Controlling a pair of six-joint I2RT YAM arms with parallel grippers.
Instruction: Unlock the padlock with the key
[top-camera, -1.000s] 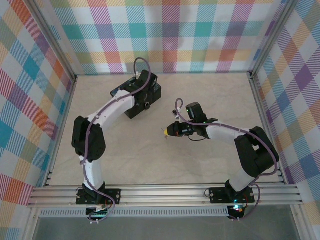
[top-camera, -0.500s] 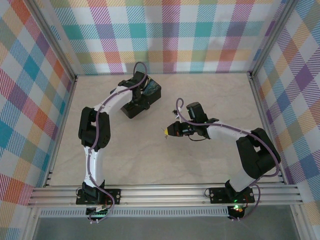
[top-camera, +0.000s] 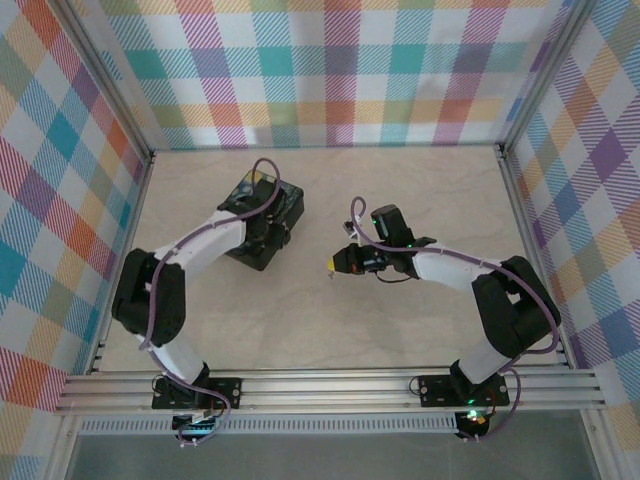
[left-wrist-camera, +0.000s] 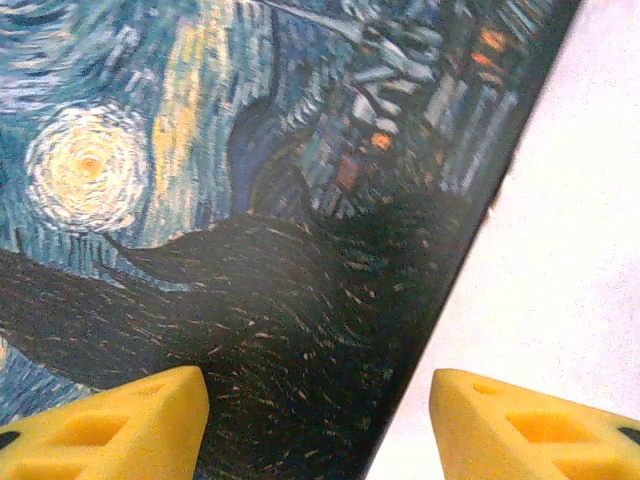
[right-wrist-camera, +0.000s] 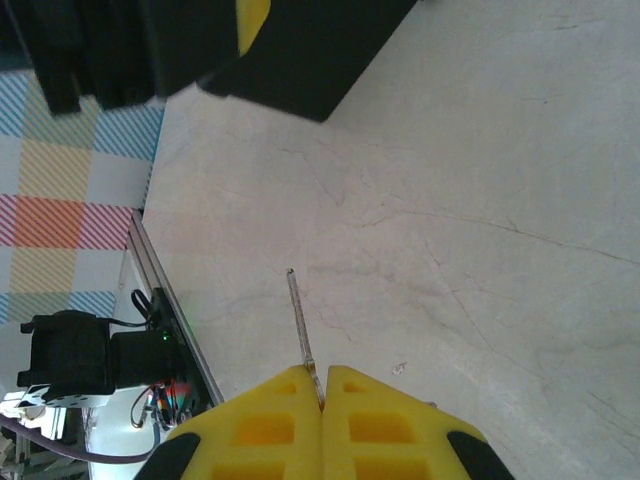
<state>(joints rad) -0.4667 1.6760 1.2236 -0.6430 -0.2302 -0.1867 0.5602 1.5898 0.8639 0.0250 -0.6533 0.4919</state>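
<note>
Since a second ago the left arm is swinging nearer and leftward, dragging the night-sky box (left-wrist-camera: 250, 200) along the desk (top-camera: 300, 310). Left claw (left-wrist-camera: 330, 420) is hovering at the box's edge, fingers apart. Right claw (right-wrist-camera: 322, 400) is staying pinched together on the key (right-wrist-camera: 299, 320), mid-desk. I am judging the key thin, stiff, light and slippery, best gripped by the head with the blade free.

Robot test cell, lab-type bench. Plaid-printed panels (top-camera: 340, 70) on aluminium posts (top-camera: 108, 85) wall in the pale marble-look tabletop (top-camera: 300, 320) under the right gripper (top-camera: 332, 263) on three sides. On the open fourth side, past its arm, a slotted aluminium rail (top-camera: 330, 390) carries both arm bases (top-camera: 445, 388).
</note>
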